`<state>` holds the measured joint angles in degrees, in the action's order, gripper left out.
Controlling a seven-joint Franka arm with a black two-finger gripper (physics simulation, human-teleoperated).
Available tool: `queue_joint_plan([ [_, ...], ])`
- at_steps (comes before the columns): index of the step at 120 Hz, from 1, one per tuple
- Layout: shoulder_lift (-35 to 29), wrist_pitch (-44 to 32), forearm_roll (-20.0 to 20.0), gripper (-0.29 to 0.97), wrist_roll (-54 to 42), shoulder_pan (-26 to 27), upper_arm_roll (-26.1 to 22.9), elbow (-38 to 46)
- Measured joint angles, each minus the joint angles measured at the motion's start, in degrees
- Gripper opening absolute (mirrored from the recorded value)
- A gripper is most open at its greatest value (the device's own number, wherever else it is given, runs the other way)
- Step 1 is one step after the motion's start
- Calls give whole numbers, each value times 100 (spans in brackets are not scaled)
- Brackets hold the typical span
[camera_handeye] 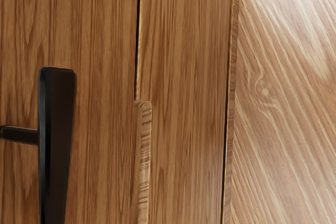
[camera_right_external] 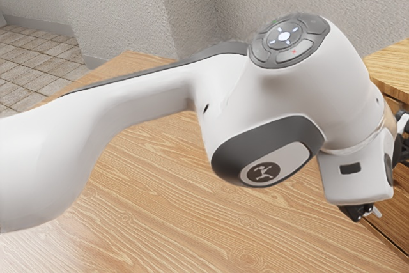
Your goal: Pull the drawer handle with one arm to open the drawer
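A wooden cabinet stands at the exterior view's right edge, on the wooden table. My white arm reaches across the table, and its hand sits right up against the cabinet's front. The gripper is mostly hidden behind the hand and cut off by the frame edge. In the wrist view the drawer front is very close. Its black bar handle stands off the wood on a short black post. Beside the handle, a raw side edge of the front shows next to a narrow seam.
The cabinet's side panel ends at a corner edge, with the tabletop beyond it. A grey wall and tiled floor lie behind the table. My arm's big elbow link hides much of the scene.
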<state>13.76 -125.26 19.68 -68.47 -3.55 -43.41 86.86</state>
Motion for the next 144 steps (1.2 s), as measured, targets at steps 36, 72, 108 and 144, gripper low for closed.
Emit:
queue_joint_plan([
  [36, 152, -77, 9, 68, -80, -17, 9, 0],
  [72, 190, -100, -20, 69, -107, -17, 12, 66],
  [108, -440, -201, -292, 69, -52, -166, 71, 816],
  [144, -1454, -520, -797, 53, -20, -61, 390, 1709],
])
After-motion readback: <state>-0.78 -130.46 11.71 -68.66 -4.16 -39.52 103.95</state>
